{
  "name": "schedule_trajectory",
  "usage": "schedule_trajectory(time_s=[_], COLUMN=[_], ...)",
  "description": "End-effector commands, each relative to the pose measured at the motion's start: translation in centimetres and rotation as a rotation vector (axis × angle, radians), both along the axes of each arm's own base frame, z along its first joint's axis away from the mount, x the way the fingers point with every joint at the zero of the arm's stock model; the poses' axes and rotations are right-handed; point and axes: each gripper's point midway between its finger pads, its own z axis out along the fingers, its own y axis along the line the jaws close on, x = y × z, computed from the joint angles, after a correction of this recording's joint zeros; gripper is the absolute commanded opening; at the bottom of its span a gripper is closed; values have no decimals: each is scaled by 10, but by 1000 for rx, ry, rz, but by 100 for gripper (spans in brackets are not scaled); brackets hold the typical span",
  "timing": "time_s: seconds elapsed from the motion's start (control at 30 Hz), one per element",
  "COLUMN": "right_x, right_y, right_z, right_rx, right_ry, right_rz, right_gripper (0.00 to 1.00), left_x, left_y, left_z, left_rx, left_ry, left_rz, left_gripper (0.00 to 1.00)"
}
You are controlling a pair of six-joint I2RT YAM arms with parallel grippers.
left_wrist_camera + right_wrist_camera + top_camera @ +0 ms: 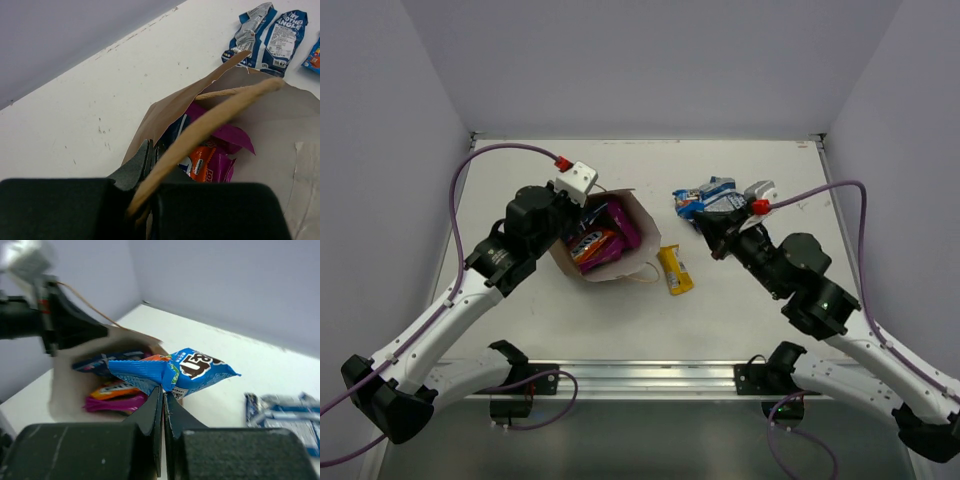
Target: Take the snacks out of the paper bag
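Observation:
The brown paper bag (620, 262) stands upright mid-table, mouth open. An orange-red packet (593, 243), magenta pouches (623, 228) and a dark blue bag show inside it. My left gripper (570, 212) is shut on the bag's rim by the pale handle (220, 112). My right gripper (163, 392) is shut on a blue packet (170, 371) and holds it above the table, right of the bag (65, 390). In the top view this packet (688, 203) hangs at my right gripper (705, 222). A yellow bar (675, 270) lies right of the bag.
Two blue-white packets (720, 190) lie at the back right, also in the left wrist view (270, 35). The side walls stand close on the left, the right and at the back. A metal rail (640, 375) runs along the near edge.

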Motion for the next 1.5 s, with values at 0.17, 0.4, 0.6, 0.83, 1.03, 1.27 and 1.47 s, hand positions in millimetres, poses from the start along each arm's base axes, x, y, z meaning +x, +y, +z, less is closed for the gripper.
schedule_trajectory(time_s=[0.17,0.4,0.6,0.83,1.03,1.27,1.47], right_x=[25,26,39,35,28,36,52], right_y=[-83,-86,-67,3,98,163,192], right_z=[-175,-231,-156,-52,-35,-58,-82], right_rx=[-108,-119,-44,279,343,410,474], right_ry=[533,744,655,672,822,962,1016], right_rz=[-409,-459,-373,-142,53,98,86], right_gripper=[0,11,66,71,72,71,71], left_x=[0,0,-4,-4,-1,2,1], left_y=[-1,1,0,-7,-5,-5,-11], left_z=[4,4,13,13,22,24,20], left_rx=[7,11,-14,-76,-113,-143,-155], left_ry=[-41,-43,-49,-21,-23,4,28], left_rz=[-12,-11,-18,-17,22,56,37], left_gripper=[0,0,0,0,0,0,0])
